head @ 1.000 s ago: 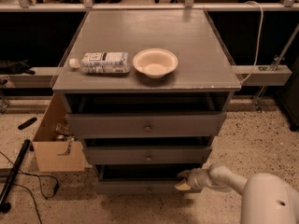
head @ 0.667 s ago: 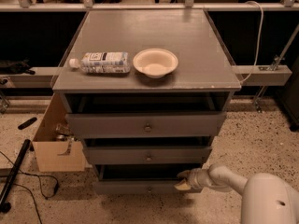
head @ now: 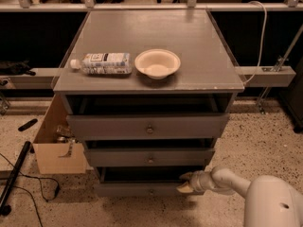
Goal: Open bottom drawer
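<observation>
One bowl (head: 157, 63) and one bottle (head: 103, 63) atop cabinet (head: 199, 46); one box (head: 57, 157) holding small clutter. We log gripper (head: 185, 182) at right end of bottom drawer (head: 142, 190), now partly open, otherwise unmoved since earlier.

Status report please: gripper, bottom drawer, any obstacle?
Gripper at right end of slim grey wooden bottom drawer, at its top edge. Dark gap above its front. No obstacle seen before it.

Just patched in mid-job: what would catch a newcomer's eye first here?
The grey three-drawer cabinet fills the middle, a plastic bottle lying beside a pale bowl on its top. Low on the picture's right, the robot's gripper sits at the front of the bottom drawer, right of its knob.
</observation>
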Controlling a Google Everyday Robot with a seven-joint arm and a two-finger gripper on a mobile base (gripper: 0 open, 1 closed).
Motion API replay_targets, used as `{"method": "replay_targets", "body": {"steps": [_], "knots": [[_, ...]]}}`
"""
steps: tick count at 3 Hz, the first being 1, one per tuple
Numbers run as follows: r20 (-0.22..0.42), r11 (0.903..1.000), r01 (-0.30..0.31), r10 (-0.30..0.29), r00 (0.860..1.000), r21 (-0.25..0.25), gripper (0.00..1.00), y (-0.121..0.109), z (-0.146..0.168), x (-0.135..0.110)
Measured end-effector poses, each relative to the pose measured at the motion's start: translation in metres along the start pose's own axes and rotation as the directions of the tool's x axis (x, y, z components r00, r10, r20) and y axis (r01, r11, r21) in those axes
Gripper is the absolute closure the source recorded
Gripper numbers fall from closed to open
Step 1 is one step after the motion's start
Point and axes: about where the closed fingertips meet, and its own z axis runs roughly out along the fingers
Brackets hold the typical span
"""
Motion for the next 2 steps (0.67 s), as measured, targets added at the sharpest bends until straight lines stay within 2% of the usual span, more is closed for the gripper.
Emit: {"method": "replay_targets", "body": {"steps": [1, 2], "knots": [[0.0, 1.0, 0.0, 0.0, 1.0, 0.0, 0.16, 0.0, 0.0, 0.0], [0.0, 1.0, 0.0, 0.0, 1.0, 0.0, 0.09, 0.0001, 0.0001, 0.0]]}}
